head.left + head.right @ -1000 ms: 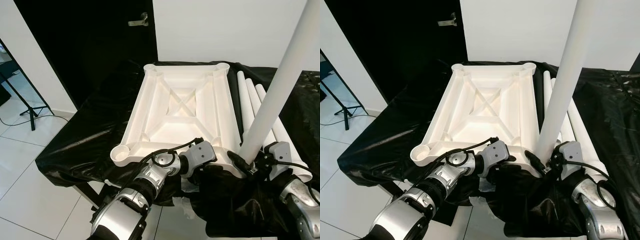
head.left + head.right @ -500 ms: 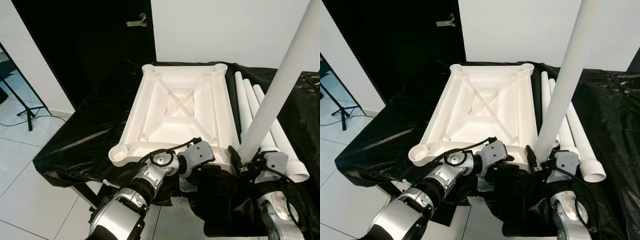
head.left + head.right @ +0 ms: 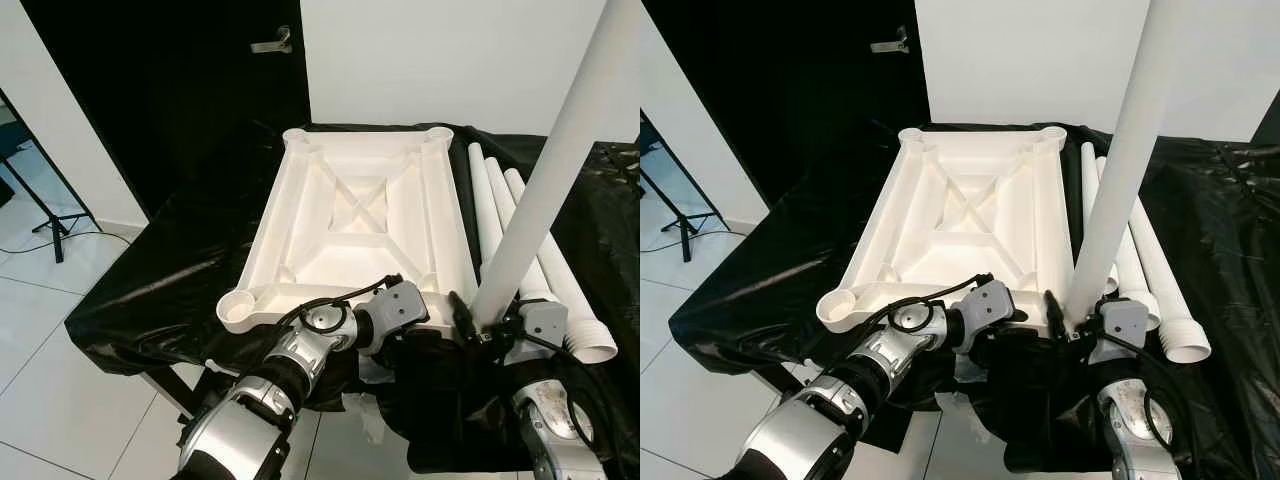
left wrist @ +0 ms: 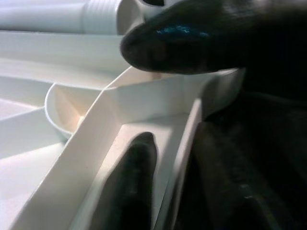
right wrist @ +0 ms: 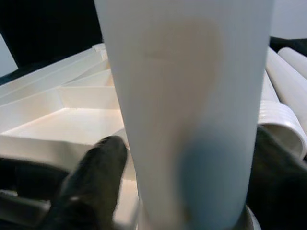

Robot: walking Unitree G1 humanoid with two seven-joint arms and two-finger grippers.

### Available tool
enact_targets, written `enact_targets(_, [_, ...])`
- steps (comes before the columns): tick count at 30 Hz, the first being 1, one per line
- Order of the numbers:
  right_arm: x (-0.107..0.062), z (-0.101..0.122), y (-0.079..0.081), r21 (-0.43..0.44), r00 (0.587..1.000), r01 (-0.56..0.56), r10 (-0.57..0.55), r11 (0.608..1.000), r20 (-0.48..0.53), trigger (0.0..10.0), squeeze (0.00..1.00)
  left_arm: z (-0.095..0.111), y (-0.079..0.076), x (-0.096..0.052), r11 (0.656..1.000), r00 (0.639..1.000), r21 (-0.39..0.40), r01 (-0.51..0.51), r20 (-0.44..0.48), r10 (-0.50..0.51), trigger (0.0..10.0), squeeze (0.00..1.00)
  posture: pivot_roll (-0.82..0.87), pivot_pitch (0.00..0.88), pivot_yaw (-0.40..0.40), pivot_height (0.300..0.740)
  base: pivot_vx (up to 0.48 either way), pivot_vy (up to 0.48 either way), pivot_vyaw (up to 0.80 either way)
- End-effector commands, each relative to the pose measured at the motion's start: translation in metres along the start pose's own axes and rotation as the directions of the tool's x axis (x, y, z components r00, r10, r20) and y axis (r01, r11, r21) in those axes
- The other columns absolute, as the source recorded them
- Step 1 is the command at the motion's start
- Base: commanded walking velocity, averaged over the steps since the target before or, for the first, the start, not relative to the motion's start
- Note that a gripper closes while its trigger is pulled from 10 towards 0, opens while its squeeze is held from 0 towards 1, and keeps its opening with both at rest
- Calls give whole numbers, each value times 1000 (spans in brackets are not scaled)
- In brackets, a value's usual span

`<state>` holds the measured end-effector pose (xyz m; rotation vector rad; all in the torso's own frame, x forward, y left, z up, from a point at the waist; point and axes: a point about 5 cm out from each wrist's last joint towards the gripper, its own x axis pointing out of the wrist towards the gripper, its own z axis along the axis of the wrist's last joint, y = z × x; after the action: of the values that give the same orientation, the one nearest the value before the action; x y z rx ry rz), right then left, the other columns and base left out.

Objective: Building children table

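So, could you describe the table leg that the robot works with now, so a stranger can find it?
On the black-covered bench lies an upturned white tabletop. At its near right corner, the right gripper holds one white leg. It stands upright; the other legs lie flat beside the tabletop.

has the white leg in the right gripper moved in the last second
Yes. The white leg has shifted left, its foot now nearer the tabletop's near right corner, gripped by the right gripper.
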<state>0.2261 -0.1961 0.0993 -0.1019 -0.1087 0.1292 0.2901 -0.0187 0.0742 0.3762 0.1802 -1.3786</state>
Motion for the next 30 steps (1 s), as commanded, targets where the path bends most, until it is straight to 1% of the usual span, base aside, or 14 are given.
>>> enact_targets(1, [2,-2,3,5,1000,-6,6,1000,-15,10000,263,-48,-21,-9,984,988,-180,5,-150,-33,10000,1000,108,0,35,740,0,0,0])
enact_targets(2, [2,-2,3,5,1000,-6,6,1000,-15,10000,263,-48,-21,-9,984,988,-180,5,-150,-33,10000,1000,108,0,35,740,0,0,0])
enact_targets(3, [3,-3,4,7,1000,-11,11,1000,-18,10000,0,-46,-19,-10,985,991,-173,-5,-136,-18,10000,1000,108,0,35,740,0,0,0])
enact_targets(4, [4,-3,5,11,1000,-20,20,1000,-21,10000,0,-44,-17,-12,985,994,-173,-11,-113,-8,10000,620,110,0,36,740,0,0,0])
enact_targets(5, [4,-4,7,15,999,-27,27,1000,-24,10000,0,-41,-15,-13,985,996,-174,3,-83,-18,10000,0,109,0,37,740,0,0,0])
enact_targets(7, [4,-4,7,15,999,-27,27,1000,-24,10000,0,-41,-15,-13,985,996,-174,3,-83,-18,10000,0,109,0,37,740,0,0,0])
enact_targets(8, [2,-5,8,30,999,-37,38,999,-36,10000,0,-34,-15,-17,978,998,-199,68,-2,-70,10000,0,109,0,40,740,0,0,0])
enact_targets(11, [1,-6,9,38,998,-41,42,998,-43,10000,0,-31,-16,-18,972,994,-211,105,41,-99,10000,0,108,0,41,740,0,0,0])
enact_targets(13, [-3,-8,11,56,996,-64,67,996,-63,10000,0,-23,-18,-24,960,980,-214,180,126,-156,10000,0,104,0,42,740,0,0,0])
enact_targets(16, [-9,-7,10,77,993,-74,80,994,-84,10000,0,-13,-14,-35,957,959,-189,220,222,-177,10000,0,97,0,43,740,0,0,0])
enact_targets(24, [-22,-6,7,78,992,-51,59,996,-110,10000,0,-8,-10,-46,957,945,-190,220,284,-161,10000,0,84,0,51,740,0,0,0])
enact_targets(26, [-26,-6,6,76,991,-43,52,996,-121,10000,0,-10,-9,-49,959,949,-188,210,274,-154,10000,0,77,0,55,740,0,0,0])
enact_targets(28, [-35,-3,5,82,989,-39,50,996,-141,10000,0,-18,-11,-53,966,964,-172,194,214,-155,10000,0,60,0,63,740,0,0,0])
enact_targets(30, [-35,-3,5,82,989,-39,50,996,-141,10000,0,-18,-11,-53,966,964,-172,194,214,-155,10000,0,60,0,63,740,0,0,0])
